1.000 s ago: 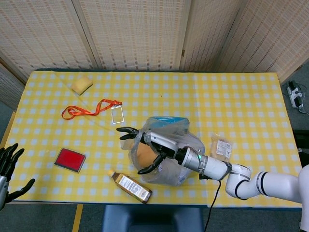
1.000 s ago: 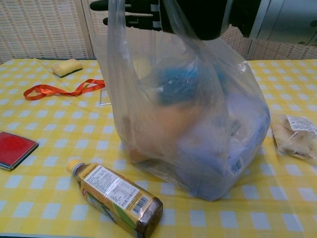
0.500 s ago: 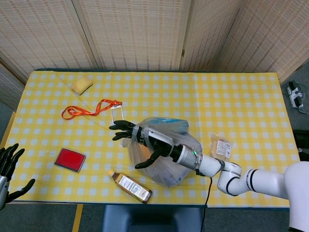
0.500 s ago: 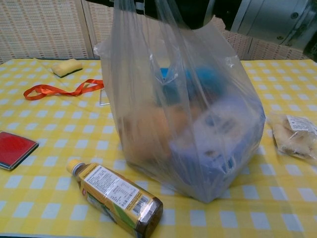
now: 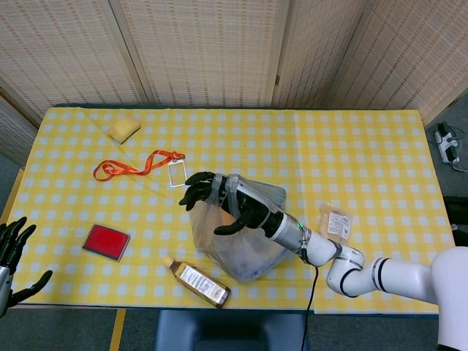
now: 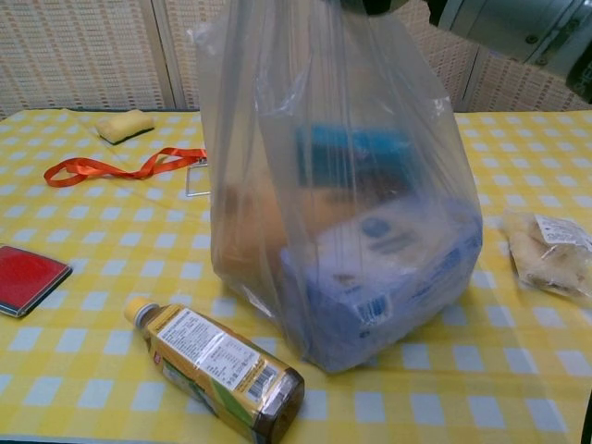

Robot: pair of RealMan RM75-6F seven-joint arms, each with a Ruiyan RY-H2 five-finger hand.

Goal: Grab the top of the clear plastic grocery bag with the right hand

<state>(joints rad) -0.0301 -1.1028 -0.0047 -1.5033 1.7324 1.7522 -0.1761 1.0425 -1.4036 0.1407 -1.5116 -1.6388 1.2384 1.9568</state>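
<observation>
The clear plastic grocery bag stands tall at the middle of the table, its sides drawn taut upward. Inside it are a blue box, an orange item and a blue-and-white pack. In the head view my right hand sits at the top of the bag with its fingers curled through the gathered plastic, holding it up. In the chest view the hand is above the frame, and only the right forearm shows. My left hand hangs off the table's front left corner, fingers apart and holding nothing.
A brown tea bottle lies just in front of the bag. A red pad lies to the left, an orange lanyard with a card behind it, a yellow sponge far back left. A snack packet lies right of the bag.
My right hand has risen and its fingers have curled in on the bag's top. The bag has been pulled upright and taut, and its contents have settled lower.
</observation>
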